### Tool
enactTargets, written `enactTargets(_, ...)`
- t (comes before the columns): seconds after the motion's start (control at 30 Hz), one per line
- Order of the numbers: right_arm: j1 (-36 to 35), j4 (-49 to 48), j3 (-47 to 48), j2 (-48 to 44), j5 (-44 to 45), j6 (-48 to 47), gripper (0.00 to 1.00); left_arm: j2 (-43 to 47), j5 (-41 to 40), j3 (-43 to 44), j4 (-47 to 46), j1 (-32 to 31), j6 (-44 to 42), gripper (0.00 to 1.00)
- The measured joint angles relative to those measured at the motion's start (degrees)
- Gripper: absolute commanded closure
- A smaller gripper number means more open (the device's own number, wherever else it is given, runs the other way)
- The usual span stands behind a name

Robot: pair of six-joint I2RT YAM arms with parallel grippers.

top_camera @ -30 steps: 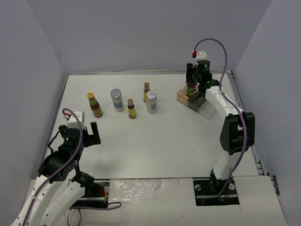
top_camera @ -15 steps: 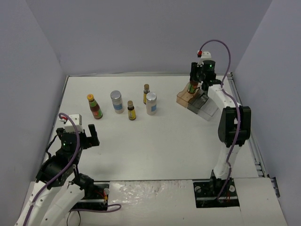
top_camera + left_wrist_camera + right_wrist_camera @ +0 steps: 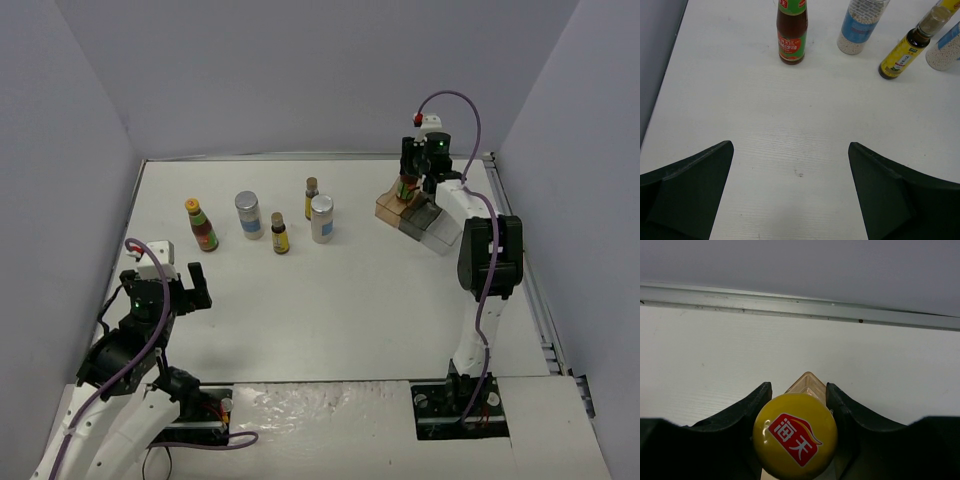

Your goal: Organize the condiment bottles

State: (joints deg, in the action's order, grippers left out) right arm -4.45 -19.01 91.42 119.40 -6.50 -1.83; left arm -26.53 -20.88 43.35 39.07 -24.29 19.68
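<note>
five bottles stand on the desk (image 3: 330, 300) toward 11 o'clock: a red bottle (image 3: 202, 224), a left jar (image 3: 248, 213), a near brown bottle (image 3: 279, 232), a far brown bottle (image 3: 311, 197) and a right jar (image 3: 321, 217). at 1 o'clock the right fingers (image 3: 408, 159) grip a sixth bottle (image 3: 406, 191) at the orange end of the tray (image 3: 440, 232). the left fingers (image 3: 188, 290) hover at 8 o'clock.

left wrist: fingers spread wide, empty, red bottle at 12 o'clock.

right wrist: fingers closed on the sixth bottle's yellow cap.

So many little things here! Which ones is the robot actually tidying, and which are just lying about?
Part of the job: red bottle; second red bottle, held in the right gripper; left white jar; right white jar; near brown bottle; far brown bottle; clear tray.
Just there: table.
</note>
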Motion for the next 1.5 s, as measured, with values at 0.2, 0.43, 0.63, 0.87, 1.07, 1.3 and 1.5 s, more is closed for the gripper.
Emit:
enactTargets(0.2, 0.3, -1.9, 0.0, 0.1, 0.0, 0.0, 1.00, -0.3, 0.0, 0.0, 0.0, 0.0, 0.0, 0.03)
enactTargets(0.43, 0.8, -3.0, -0.2, 0.2, 0.2, -0.5, 0.99, -0.9, 0.1, 0.0, 0.0, 0.0, 0.0, 0.03)
enactTargets(0.63, 1.1, -3.8, -1.9, 0.5, 0.3, -1.1, 0.93, -1.1, 0.1, 0.0, 0.0, 0.0, 0.0, 0.03)
enactTargets(0.87, 1.2, -6.2, -4.0, 0.5, 0.3, -1.2, 0.61, -1.2, 0.5, 0.0, -0.1, 0.0, 0.0, 0.03)
enactTargets(1.07, 1.4, -8.0, -5.5, 0.3, 0.4, -1.0, 0.10, -1.5, 0.5, 0.0, -0.1, 0.0, 0.2, 0.03)
enactTargets(1.3, 1.4, -4.0, -7.5, -5.8, 0.3, -1.1, 0.00, -6.9, -0.3, 0.3, -0.1, 0.0, 6.6, 0.03)
enactTargets(1.5, 1.4, 1.3, -8.5, -18.6, 0.6, -0.7, 0.00, -14.8, -3.6, 1.8, -4.0, 0.3, 8.0, 0.03)
